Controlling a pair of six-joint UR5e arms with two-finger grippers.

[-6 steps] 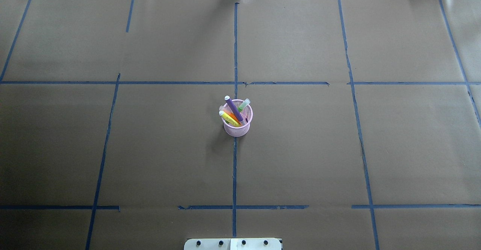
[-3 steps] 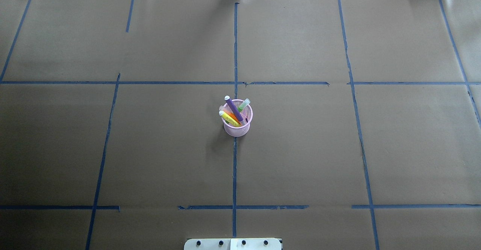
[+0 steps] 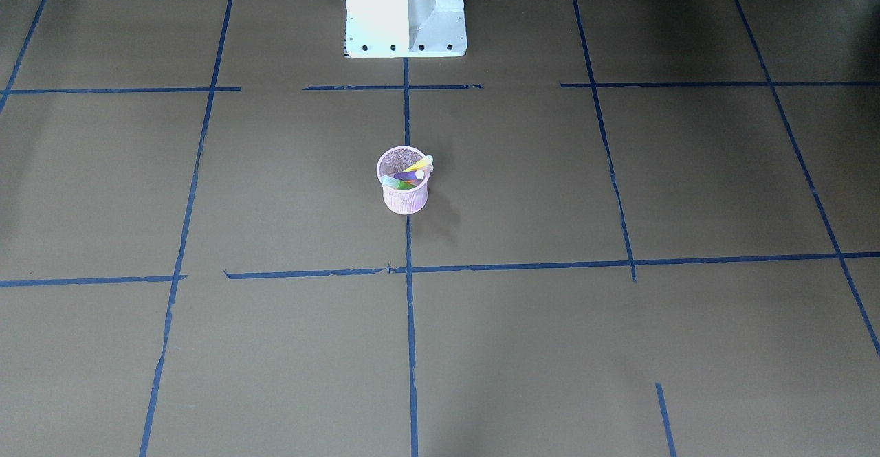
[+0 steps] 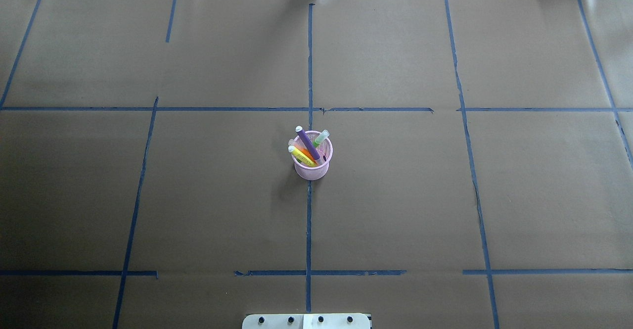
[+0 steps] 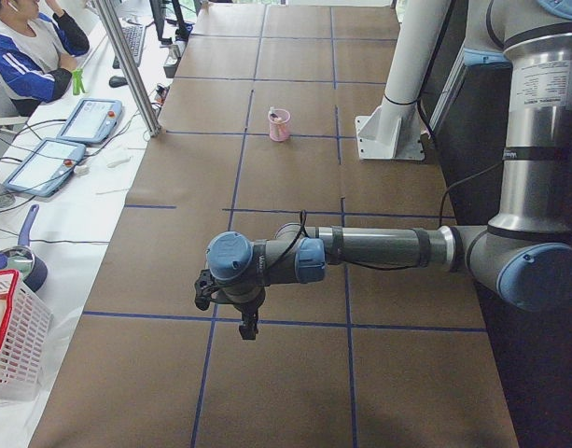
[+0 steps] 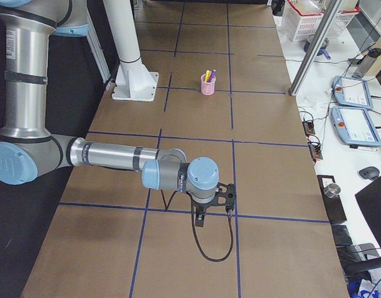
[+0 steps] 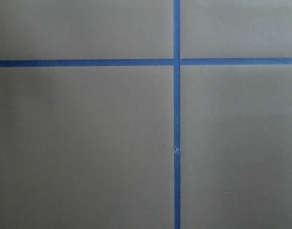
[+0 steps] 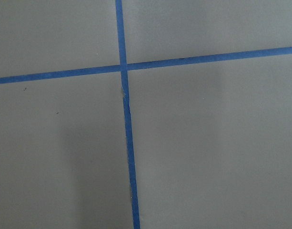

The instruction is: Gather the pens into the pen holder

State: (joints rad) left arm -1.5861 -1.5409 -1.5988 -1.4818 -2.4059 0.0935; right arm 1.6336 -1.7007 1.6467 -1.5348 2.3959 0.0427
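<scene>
Seeing pens [image 4: 306,143] leaning inside the pink cup [image 4: 313,170] mid-table, print on the yellow one [image 4: 299,154] too small for reading. Catching left gripper [image 5: 249,329] and right gripper [image 6: 201,221] only in side views, hanging over blue tape [image 7: 176,114] well apart from the cup; failing to tell fingers apart or together.

brown paper table [image 4: 395,210] with a blue tape [image 4: 308,220] grid, pretty evenly lit. white desk [image 5: 71,233] alongside holds two tablets [image 5: 90,119] and a basket [image 5: 15,341], person [image 5: 29,56] sitting there.

Brown-papered table [image 4: 395,195] with blue tape grid [image 4: 308,220], pink pen holder [image 4: 313,169] at centre
</scene>
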